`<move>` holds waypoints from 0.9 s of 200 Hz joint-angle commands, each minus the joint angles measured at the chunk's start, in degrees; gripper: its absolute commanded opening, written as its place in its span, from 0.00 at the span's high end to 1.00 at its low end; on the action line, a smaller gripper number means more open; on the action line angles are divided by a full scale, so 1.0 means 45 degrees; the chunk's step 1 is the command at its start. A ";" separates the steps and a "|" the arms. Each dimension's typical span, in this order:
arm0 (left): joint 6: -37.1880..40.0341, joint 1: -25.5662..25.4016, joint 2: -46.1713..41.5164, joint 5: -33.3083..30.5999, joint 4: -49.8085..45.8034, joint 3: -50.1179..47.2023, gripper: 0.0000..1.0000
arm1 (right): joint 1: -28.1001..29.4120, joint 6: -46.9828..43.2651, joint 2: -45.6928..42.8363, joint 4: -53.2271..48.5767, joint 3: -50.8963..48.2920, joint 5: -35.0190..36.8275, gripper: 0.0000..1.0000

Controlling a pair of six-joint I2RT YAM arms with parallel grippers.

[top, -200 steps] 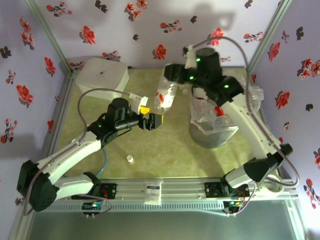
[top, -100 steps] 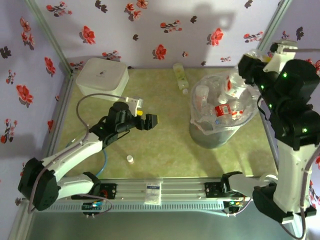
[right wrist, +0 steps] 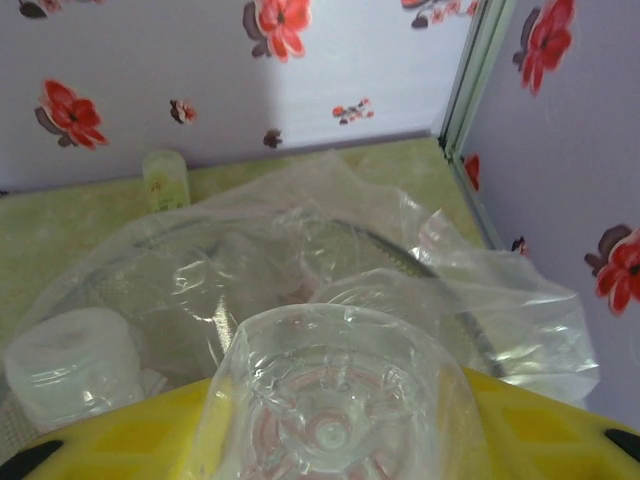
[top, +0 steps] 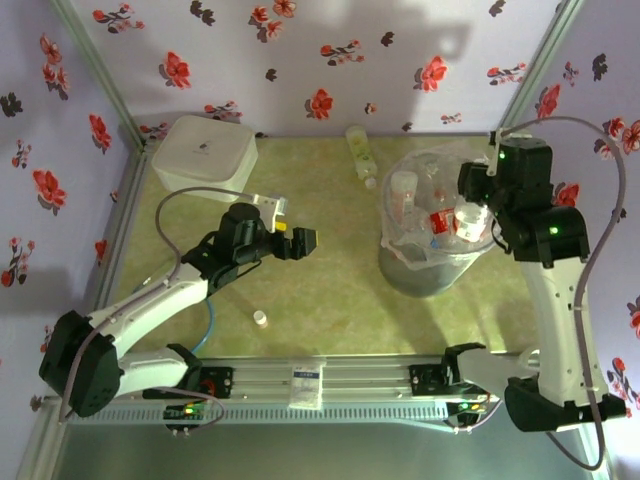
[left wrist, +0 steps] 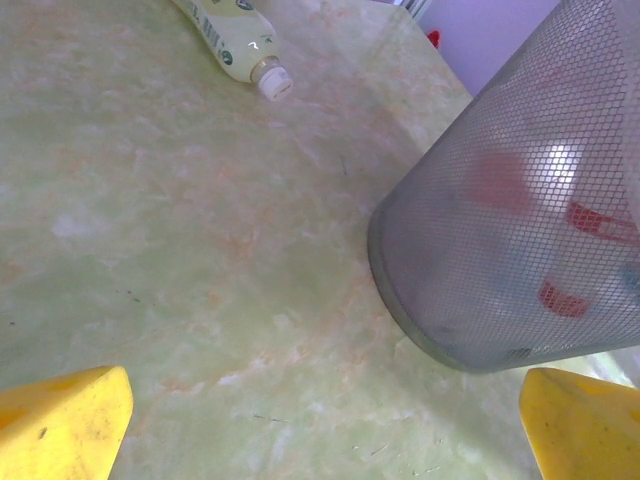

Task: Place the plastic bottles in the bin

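Over bin [top: 432,272], clear bottle [right wrist: 335,385] clamped in right gripper [right wrist: 338,445], left gripper [top: 301,243] wide open, empty, above table [top: 335,300].

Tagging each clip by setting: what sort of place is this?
Probably a lab test cell, not a home: a green tabletop boxed in by flower-papered panels on metal frame posts, with two robot arms bolted to a rail at its near edge.
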 commanded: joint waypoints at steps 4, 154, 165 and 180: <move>-0.0244 0.0088 -0.0041 -0.0059 0.0377 -0.0016 0.00 | -0.0183 0.0622 -0.0245 0.0264 -0.1059 -0.0721 0.55; -0.0233 0.0201 -0.0045 -0.0059 0.0379 -0.0235 0.00 | -0.0355 0.1455 -0.0187 0.0179 -0.1441 -0.2346 0.21; -0.0282 0.0201 0.0031 -0.0059 0.0434 -0.0210 0.00 | -0.0360 0.1328 -0.0187 -0.0189 -0.0697 -0.2348 0.16; -0.0340 0.0201 0.0163 -0.0049 0.0510 -0.0141 0.00 | -0.0350 0.1114 -0.0110 -0.0661 0.0287 -0.2223 0.14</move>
